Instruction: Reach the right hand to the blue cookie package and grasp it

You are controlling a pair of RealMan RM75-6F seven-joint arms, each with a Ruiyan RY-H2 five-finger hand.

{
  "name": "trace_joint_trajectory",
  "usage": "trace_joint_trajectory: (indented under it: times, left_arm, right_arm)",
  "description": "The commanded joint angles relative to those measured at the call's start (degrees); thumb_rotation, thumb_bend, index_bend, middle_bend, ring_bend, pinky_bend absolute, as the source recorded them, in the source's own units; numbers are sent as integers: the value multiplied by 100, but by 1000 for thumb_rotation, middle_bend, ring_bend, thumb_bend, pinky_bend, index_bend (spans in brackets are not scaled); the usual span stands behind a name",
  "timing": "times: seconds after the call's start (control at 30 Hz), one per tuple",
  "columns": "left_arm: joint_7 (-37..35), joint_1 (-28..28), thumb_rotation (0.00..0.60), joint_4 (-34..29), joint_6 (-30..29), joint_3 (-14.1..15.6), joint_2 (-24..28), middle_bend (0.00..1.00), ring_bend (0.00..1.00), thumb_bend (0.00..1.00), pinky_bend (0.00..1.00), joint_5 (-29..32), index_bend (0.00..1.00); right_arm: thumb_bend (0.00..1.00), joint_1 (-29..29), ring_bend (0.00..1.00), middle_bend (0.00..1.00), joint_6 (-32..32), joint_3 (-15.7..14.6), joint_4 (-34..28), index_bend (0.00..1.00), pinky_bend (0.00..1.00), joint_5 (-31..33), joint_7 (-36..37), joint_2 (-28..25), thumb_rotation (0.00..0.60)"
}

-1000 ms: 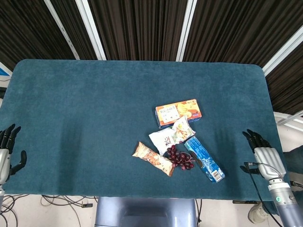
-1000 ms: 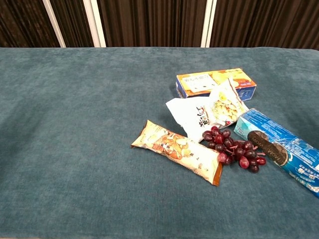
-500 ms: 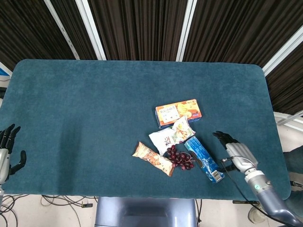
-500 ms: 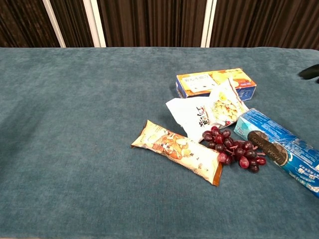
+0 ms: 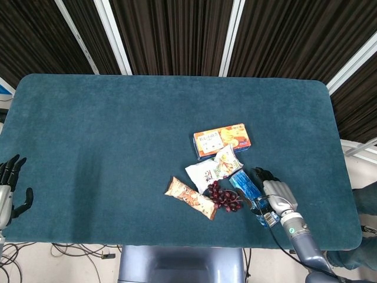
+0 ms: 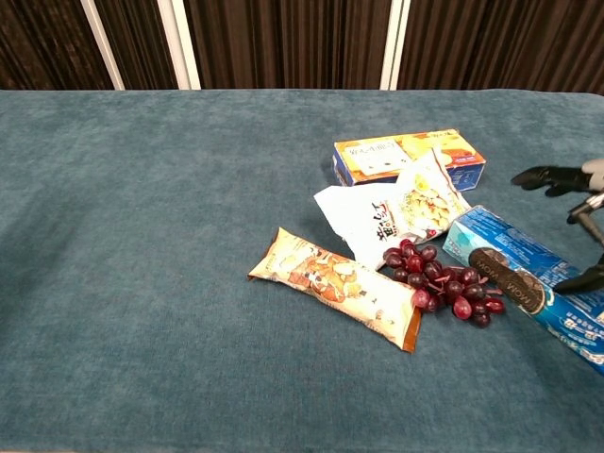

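Note:
The blue cookie package [image 5: 250, 193] lies slantwise near the table's front right, its left end against a bunch of dark grapes [image 5: 223, 198]. In the chest view the cookie package [image 6: 525, 276] runs off toward the right edge. My right hand [image 5: 274, 194] hovers at the package's right side with its fingers spread. In the chest view the right hand [image 6: 572, 178] shows its fingers above the far side and its thumb by the near side, not closed around the wrapper. My left hand [image 5: 8, 187] hangs open off the table's front left corner.
An orange cracker box [image 5: 222, 140], a white snack bag [image 5: 213, 168] and a brown snack bar pack [image 5: 189, 197] crowd the package's left and far sides. The teal table [image 5: 106, 147] ends close behind my right hand at the front edge.
My right hand has travelled left from the table's right edge to the blue cookie package. The left hand and the objects have stayed put.

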State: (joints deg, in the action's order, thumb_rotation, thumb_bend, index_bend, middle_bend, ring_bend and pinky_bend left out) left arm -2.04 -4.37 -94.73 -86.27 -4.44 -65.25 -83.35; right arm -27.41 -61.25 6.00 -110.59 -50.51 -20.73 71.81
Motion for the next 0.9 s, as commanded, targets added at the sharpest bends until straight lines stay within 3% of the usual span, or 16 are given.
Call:
trace_joint_trajectory:
  times: [0.03,0.5,0.9]
  left_arm:
    - [15,-5,600,-1,12,11,5,0,7,544,29,-11,10]
    - [216,-12,600,47,-11,25,-9,0,7,544,29,-38,10]
    - [256,-29,600,-34,122,41,53,0,7,544,29,74,10]
  right_arm:
    - [0,-38,57,44,-69,-49,90,0,190,160,-95,162,600]
    - [0,-104,63,68,-479,-11,473,0,190,614,-469,780,600]
    - [27,-167,265,241,-382,44,697,45,189,839,-436,992,600]
